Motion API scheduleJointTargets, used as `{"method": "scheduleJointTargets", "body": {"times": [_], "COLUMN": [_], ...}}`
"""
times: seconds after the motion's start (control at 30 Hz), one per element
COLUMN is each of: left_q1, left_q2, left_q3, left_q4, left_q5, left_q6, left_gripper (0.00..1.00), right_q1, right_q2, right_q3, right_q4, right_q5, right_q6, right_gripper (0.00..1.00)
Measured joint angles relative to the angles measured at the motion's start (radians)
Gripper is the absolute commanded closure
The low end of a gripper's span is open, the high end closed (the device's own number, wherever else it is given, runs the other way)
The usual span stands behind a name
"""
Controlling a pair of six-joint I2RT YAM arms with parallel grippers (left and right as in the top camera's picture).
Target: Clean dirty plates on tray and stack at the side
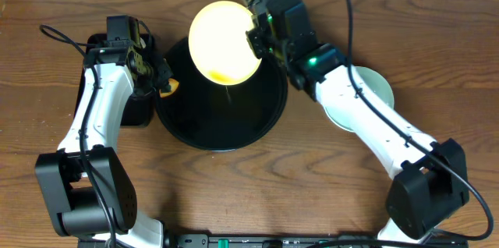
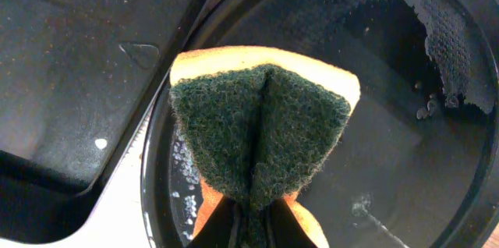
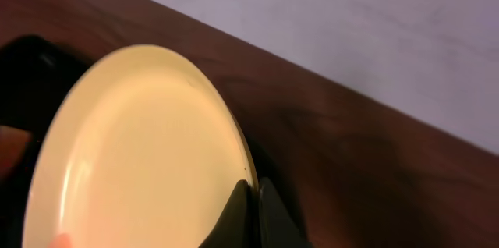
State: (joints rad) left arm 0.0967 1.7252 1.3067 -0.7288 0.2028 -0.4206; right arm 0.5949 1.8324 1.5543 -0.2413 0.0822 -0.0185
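A pale yellow plate (image 1: 222,39) (image 3: 140,154) is held tilted above the round black tray (image 1: 195,127), and my right gripper (image 1: 256,33) (image 3: 253,189) is shut on its right rim. Water drips from the plate's low edge (image 1: 226,76). My left gripper (image 1: 160,80) (image 2: 249,228) is shut on a folded sponge (image 1: 168,86) (image 2: 261,123), dark green scouring side out and orange beneath, at the tray's left rim. The wet tray floor (image 2: 405,123) shows droplets. A pale blue-green plate (image 1: 378,88) lies on the table to the right, partly under my right arm.
A smaller rectangular black tray (image 1: 117,111) (image 2: 70,69) lies left of the round one, under my left arm. The wooden table (image 1: 312,178) (image 3: 366,170) spreads round both. A pale wall (image 3: 351,22) stands behind the table's far edge.
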Motion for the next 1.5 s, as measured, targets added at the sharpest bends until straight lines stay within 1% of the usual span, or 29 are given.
{"method": "scheduleJointTargets", "body": {"times": [0.33, 0.5, 0.7, 0.83, 0.97, 1.0, 1.07, 1.1, 1.13, 1.27, 1.3, 1.37, 1.5], "left_q1": [0.0, 0.0, 0.0, 0.0, 0.0, 0.0, 0.0, 0.0, 0.0, 0.0, 0.0, 0.0, 0.0], "left_q2": [0.0, 0.0, 0.0, 0.0, 0.0, 0.0, 0.0, 0.0, 0.0, 0.0, 0.0, 0.0, 0.0], "left_q3": [0.0, 0.0, 0.0, 0.0, 0.0, 0.0, 0.0, 0.0, 0.0, 0.0, 0.0, 0.0, 0.0], "left_q4": [0.0, 0.0, 0.0, 0.0, 0.0, 0.0, 0.0, 0.0, 0.0, 0.0, 0.0, 0.0, 0.0], "left_q5": [0.0, 0.0, 0.0, 0.0, 0.0, 0.0, 0.0, 0.0, 0.0, 0.0, 0.0, 0.0, 0.0], "left_q6": [0.0, 0.0, 0.0, 0.0, 0.0, 0.0, 0.0, 0.0, 0.0, 0.0, 0.0, 0.0, 0.0], "left_gripper": [0.92, 0.92, 0.92, 0.92, 0.92, 0.92, 0.92, 0.92, 0.92, 0.92, 0.92, 0.92, 0.92], "right_q1": [0.128, 0.165, 0.205, 0.214, 0.198, 0.191, 0.171, 0.158, 0.14, 0.062, 0.05, 0.006, -0.056], "right_q2": [0.0, 0.0, 0.0, 0.0, 0.0, 0.0, 0.0, 0.0, 0.0, 0.0, 0.0, 0.0, 0.001], "right_q3": [0.0, 0.0, 0.0, 0.0, 0.0, 0.0, 0.0, 0.0, 0.0, 0.0, 0.0, 0.0, 0.0], "right_q4": [-0.004, -0.003, -0.004, -0.027, -0.066, -0.08, -0.115, -0.131, -0.151, -0.226, -0.238, -0.277, -0.327], "right_q5": [0.242, 0.348, 0.428, 0.438, 0.423, 0.41, 0.368, 0.344, 0.312, 0.184, 0.169, 0.105, 0.004], "right_q6": [-0.108, -0.175, -0.243, -0.234, -0.168, -0.146, -0.099, -0.077, -0.054, 0.052, 0.076, 0.134, 0.196], "right_gripper": [0.99, 0.99, 0.99, 0.99, 0.98, 0.96, 0.89, 0.84, 0.76, 0.58, 0.57, 0.51, 0.43]}}
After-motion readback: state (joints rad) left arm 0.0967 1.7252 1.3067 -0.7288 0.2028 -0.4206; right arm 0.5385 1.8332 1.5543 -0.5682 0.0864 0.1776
